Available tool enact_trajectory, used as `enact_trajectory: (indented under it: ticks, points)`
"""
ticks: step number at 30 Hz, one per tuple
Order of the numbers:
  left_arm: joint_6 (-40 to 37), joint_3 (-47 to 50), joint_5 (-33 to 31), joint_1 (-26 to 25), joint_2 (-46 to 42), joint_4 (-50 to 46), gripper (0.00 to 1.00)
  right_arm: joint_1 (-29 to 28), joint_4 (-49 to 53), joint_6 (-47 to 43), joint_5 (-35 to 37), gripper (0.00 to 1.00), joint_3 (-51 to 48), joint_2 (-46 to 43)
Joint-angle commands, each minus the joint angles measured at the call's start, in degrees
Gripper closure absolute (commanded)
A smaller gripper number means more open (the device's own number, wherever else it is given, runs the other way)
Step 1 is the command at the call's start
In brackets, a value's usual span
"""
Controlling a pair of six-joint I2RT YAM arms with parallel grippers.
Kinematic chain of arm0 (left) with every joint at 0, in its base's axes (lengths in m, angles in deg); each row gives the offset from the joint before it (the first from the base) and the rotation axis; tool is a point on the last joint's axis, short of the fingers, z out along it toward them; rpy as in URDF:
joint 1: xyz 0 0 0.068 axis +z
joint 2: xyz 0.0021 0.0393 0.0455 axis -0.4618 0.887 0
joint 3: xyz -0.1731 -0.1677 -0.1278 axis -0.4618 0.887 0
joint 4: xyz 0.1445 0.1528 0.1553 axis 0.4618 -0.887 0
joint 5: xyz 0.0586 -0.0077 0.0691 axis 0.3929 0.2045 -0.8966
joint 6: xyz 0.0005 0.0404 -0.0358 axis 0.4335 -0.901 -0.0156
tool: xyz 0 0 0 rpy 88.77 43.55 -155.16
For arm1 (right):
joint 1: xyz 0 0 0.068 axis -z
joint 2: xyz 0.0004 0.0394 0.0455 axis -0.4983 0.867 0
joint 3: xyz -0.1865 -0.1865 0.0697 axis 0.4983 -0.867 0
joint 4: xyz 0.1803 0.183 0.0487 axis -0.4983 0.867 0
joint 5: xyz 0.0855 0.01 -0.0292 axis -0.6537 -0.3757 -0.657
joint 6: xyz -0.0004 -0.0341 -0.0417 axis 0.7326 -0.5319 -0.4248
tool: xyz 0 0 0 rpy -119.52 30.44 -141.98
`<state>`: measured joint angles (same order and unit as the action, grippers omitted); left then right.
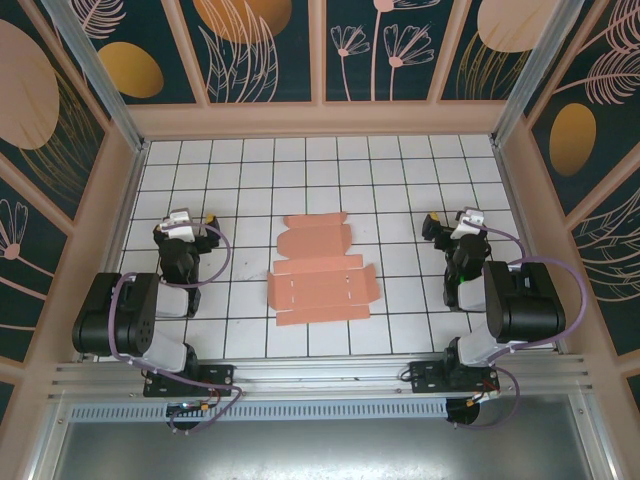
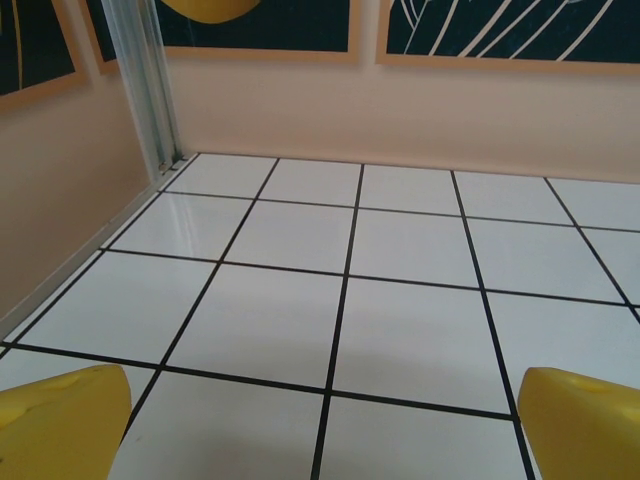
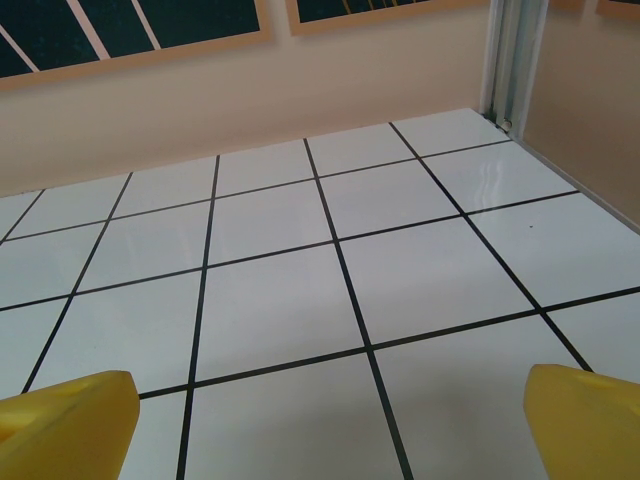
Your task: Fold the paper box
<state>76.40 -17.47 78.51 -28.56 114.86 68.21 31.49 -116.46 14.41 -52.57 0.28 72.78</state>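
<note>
1. Tool by tool from the near edge: the left tool [image 1: 200,224] [image 2: 322,428] is spread wide. Its yellow fingertips [image 2: 60,425] sit at the lower corners of the left wrist view with bare tile between them, and it pinches nothing.
2. The right tool [image 1: 441,227] [image 3: 325,428] is spread just as wide, with tile between its fingertips [image 3: 585,420], and it carries nothing.
3. Each arm is folded: the left arm [image 1: 120,315] and the right arm [image 1: 522,300] keep their dark elbow links back near their bases, with the wrists reaching forward. Both tools point toward the far wall.
4. Between the tools, in the middle of the counter [image 1: 250,170], the paper box [image 1: 322,270] lies as a flat salmon-pink blank. Its flaps are spread out and no panel is raised. It is well apart from both tools.
5. As I judge it, folding has not begun, and the step in hand is the approach to the blank.
6. The next move likely calls for swinging one tool inward and down to pin a panel while the other works under a flap edge. Thin card lying flat gives little to grip, and it may slide on the glossy tile.
7. Farthest off, the far wall [image 1: 320,118] closes the counter.
</note>
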Motion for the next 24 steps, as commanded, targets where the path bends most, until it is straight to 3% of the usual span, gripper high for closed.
enact_trajectory:
  ticks: [1,4,7,12,17,20,24]
  points:
    - [1.78,0.27,-2.65,0.36,-4.39,-0.10,0.01,-0.16,-2.34,-0.13,-0.23,0.01,-0.23,-0.19]
    - [2.79,-0.36,-5.02,0.27,-8.67,-5.07,0.01,-0.50,-0.52,-0.50,-0.39,0.01,-0.23,-2.45]
    - [4.78,-2.56,-6.97,-0.16,-14.50,-13.84,0.01,-0.93,8.02,-0.29,0.98,0.01,1.00,-8.97]
    - [13.40,-8.57,-2.88,-1.79,-21.72,-26.76,0.01,-2.27,29.25,4.61,2.65,0.01,5.92,-21.48]
    - [25.27,-12.49,-0.45,-6.74,-24.03,-36.52,0.01,-4.13,53.36,12.71,-2.01,0.01,15.44,-27.96]
    - [28.95,-15.12,4.16,-9.44,-23.27,-44.17,0.01,-10.75,60.59,12.12,-3.70,0.01,18.91,-29.39]
    - [29.87,-14.54,11.24,-12.12,-23.11,-49.07,0.01,-22.57,66.81,11.03,2.33,0.01,22.68,-26.86]
